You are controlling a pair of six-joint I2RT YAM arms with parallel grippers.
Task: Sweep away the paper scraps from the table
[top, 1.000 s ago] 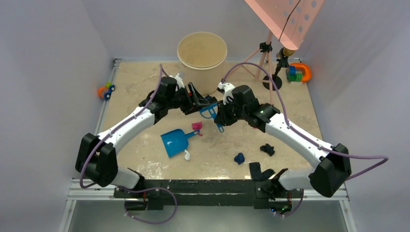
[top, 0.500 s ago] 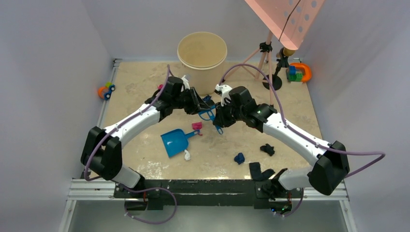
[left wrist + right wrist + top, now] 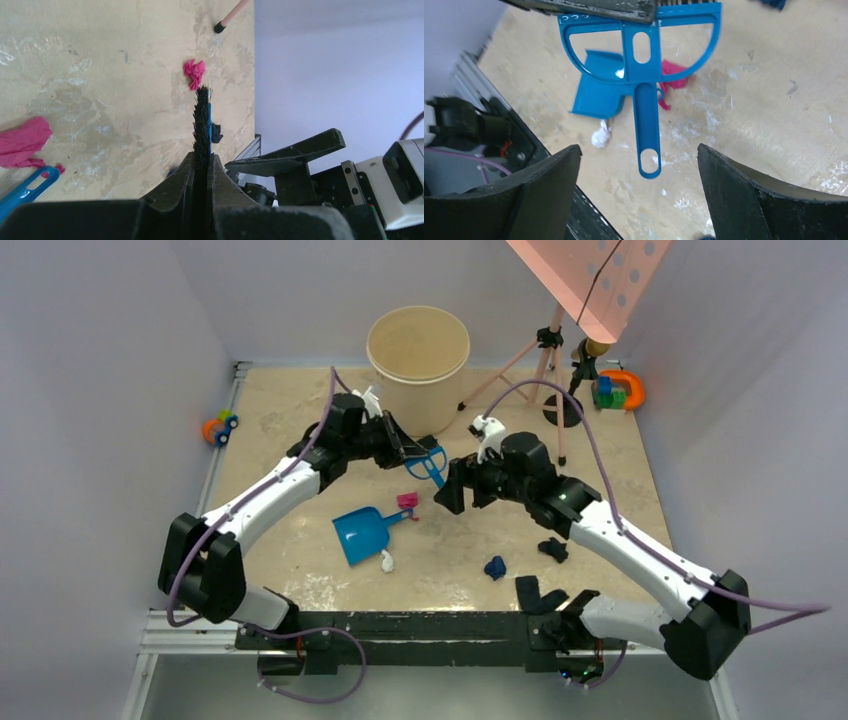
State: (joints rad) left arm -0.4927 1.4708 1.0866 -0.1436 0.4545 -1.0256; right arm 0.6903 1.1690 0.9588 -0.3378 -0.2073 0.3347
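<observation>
My left gripper point(image 3: 416, 453) is shut on the bristle head of a blue brush point(image 3: 430, 465), held above the table point(image 3: 290, 410). In the left wrist view the black bristles point(image 3: 202, 120) stand clamped between its jaws. My right gripper point(image 3: 453, 496) hangs open just near of the brush; the brush handle point(image 3: 647, 130) points at the gap of the right gripper point(image 3: 638, 150) without touching. A blue dustpan point(image 3: 362, 533) lies on the table. Paper scraps: pink point(image 3: 407, 501), white point(image 3: 387, 562), dark blue point(image 3: 495, 567), black point(image 3: 552, 549), and another pink one point(image 3: 194, 72).
A beige bucket point(image 3: 418, 350) stands at the back behind both grippers. A pink tripod leg point(image 3: 556, 390) and coloured blocks point(image 3: 618, 390) are at the back right, a toy car point(image 3: 219, 427) at the left edge. A black object point(image 3: 527, 591) lies by the front bar.
The left gripper closed on the brush head. The right gripper let go of the brush handle, opened wide and drew back to the right and nearer.
</observation>
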